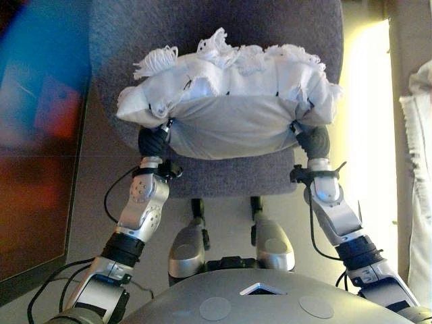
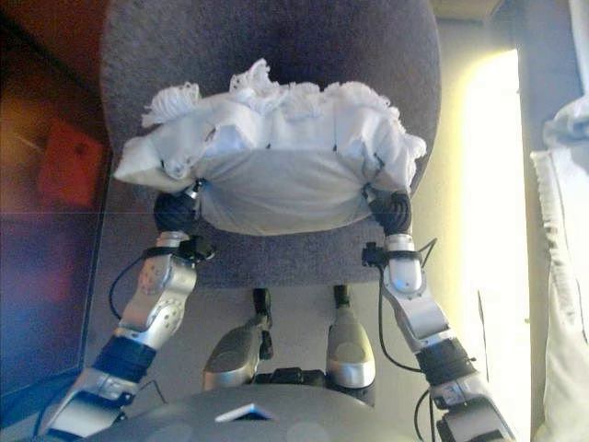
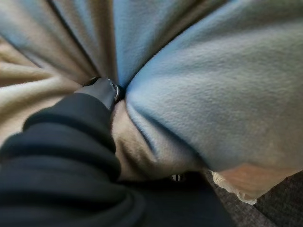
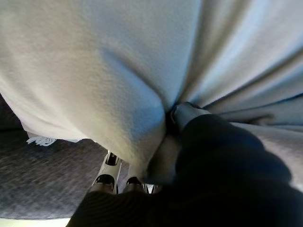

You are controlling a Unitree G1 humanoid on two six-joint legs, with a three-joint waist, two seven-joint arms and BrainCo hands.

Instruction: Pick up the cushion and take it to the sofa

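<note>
A white cushion (image 1: 229,101) with fringed edges is held up between my two hands, above a grey upholstered seat (image 1: 223,27). My left hand (image 1: 154,140) grips its left end and my right hand (image 1: 312,140) grips its right end. In the left wrist view the thumb digs into the cushion's cloth (image 3: 203,94), which bunches around it. In the right wrist view the cloth (image 4: 94,71) folds over the thumb, with the fingers (image 4: 111,177) curled beneath. Most of both hands is hidden by the cushion.
The grey seat fills the middle of the view below the cushion. A dark glossy panel (image 1: 34,135) stands on the left. Another white fringed cloth (image 1: 417,169) lies at the right edge, beyond a bright strip of floor (image 1: 368,135).
</note>
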